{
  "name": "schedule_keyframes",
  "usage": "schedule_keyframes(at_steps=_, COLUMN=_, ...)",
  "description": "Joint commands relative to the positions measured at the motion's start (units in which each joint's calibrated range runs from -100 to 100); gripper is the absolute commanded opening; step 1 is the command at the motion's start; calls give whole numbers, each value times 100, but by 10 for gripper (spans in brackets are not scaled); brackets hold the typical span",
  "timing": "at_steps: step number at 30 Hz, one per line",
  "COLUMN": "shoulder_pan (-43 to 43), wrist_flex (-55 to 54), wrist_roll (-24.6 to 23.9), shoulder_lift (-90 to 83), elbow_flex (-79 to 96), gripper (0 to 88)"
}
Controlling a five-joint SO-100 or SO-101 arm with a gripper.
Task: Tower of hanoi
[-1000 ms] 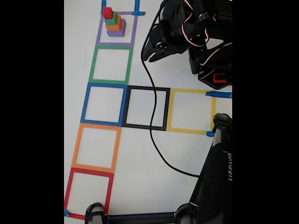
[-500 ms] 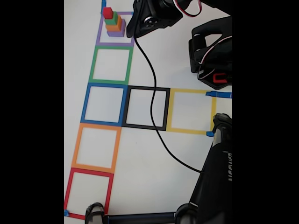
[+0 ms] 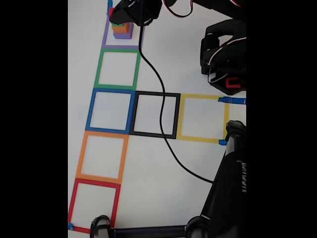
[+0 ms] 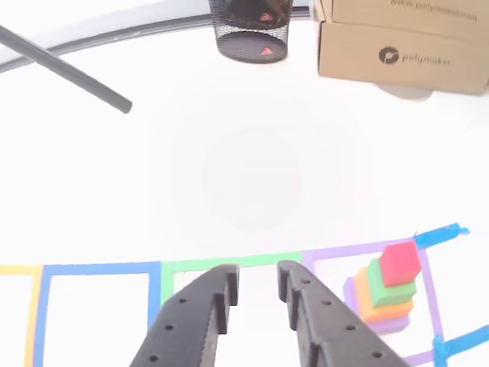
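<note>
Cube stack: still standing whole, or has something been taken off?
Whole. In the other view, red cube tops green, orange and purple, untouched.

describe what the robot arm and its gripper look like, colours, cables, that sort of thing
The arm is black plastic, with red and white servo wires looped along it and a small red mark near its base. A thin black cable trails from it across the white table. The gripper has two matte black fingers, curved, with rows of small round holes and ridged inner faces.
</note>
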Motion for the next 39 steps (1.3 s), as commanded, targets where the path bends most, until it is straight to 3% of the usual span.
schedule_keyframes(at_steps=1, shoulder_pan=285, wrist_flex=-699, wrist_roll=1241, shoulder_lift=-129, elbow_flex=104, gripper=14)
schedule_keyframes(at_steps=7, shoulder_pan=706, wrist_flex=-1087, wrist_roll=1241, shoulder_lift=-250, elbow_flex=495, gripper=19)
schedule_keyframes(at_steps=11, shoulder_pan=1147, wrist_flex=-1395, wrist_roll=1241, shoulder_lift=-379, elbow_flex=1031, gripper=91)
schedule_keyframes(at_steps=13, shoulder_pan=1387, wrist_flex=-1605, wrist_roll=1241, shoulder_lift=-387, elbow_flex=1286, gripper=196)
schedule_keyframes(at_steps=14, shoulder_pan=1502, wrist_flex=-1784, wrist_roll=1241, shoulder_lift=-419, elbow_flex=1467, gripper=290)
schedule_keyframes(at_steps=17, shoulder_pan=1799, wrist_flex=-2213, wrist_roll=1241, shoulder_lift=-492, elbow_flex=1904, gripper=387)
schedule_keyframes(at_steps=27, shoulder_pan=2538, wrist_flex=-4755, wrist_roll=1241, shoulder_lift=-153, elbow_flex=3622, gripper=454)
schedule_keyframes(at_steps=39, shoulder_pan=2777, wrist_flex=-7079, wrist_roll=1241, shoulder_lift=1979, elbow_flex=3576, gripper=475)
